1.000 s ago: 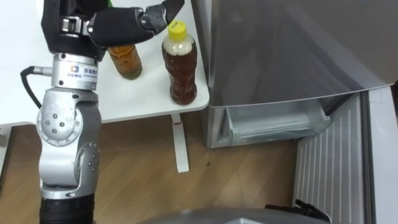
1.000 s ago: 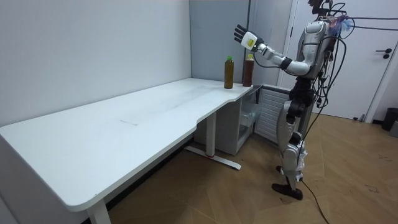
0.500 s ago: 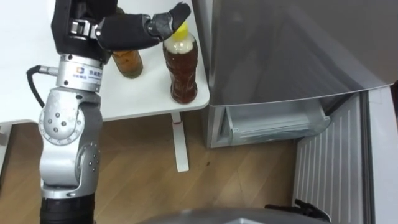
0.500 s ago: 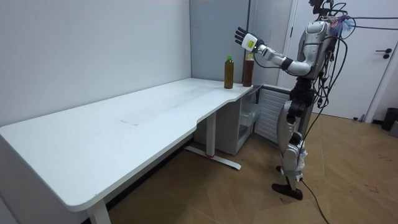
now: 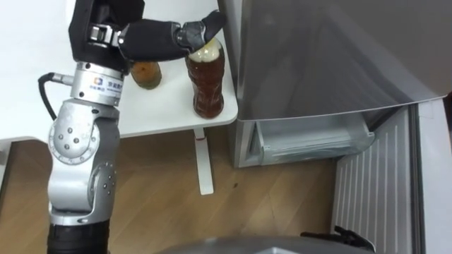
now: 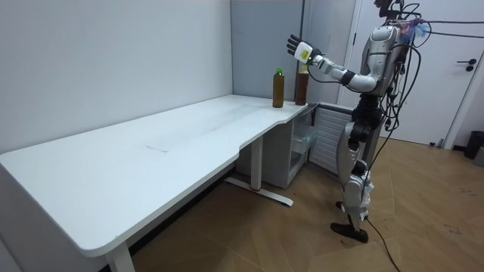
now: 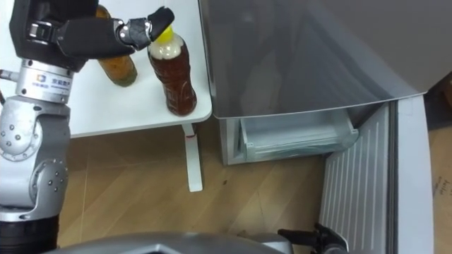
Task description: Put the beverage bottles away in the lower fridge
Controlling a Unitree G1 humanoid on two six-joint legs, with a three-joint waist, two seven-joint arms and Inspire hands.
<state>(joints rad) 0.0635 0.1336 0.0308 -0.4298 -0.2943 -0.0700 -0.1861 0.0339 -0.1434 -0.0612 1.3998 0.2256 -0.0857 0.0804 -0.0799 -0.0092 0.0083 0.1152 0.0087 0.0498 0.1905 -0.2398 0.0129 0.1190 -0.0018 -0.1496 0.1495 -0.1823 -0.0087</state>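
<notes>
Two tea bottles stand at the corner of the white table [image 5: 166, 113]. The nearer one, a brown tea bottle [image 5: 205, 77] with a yellow cap, is beside the fridge. The other bottle [image 5: 145, 73], with lighter tea, is half hidden behind my left hand [image 5: 152, 39]. That hand hovers open above both, fingers stretched, a fingertip over the yellow cap. In the room view the left hand [image 6: 295, 47] is raised above the bottles [image 6: 301, 87], and the second bottle [image 6: 278, 88] shows a green cap.
The grey fridge [image 5: 318, 56] stands right of the table. Its lower door [image 5: 381, 197] is swung open toward me, and a clear drawer [image 5: 311, 137] shows inside the lower compartment. Wooden floor lies below, with the table's leg [image 5: 205, 166] near the fridge.
My left hand has moved right and slightly down, toward the fridge; its fingertip now covers part of the yellow cap, and more of the far bottle is hidden. The bottles have not moved.
</notes>
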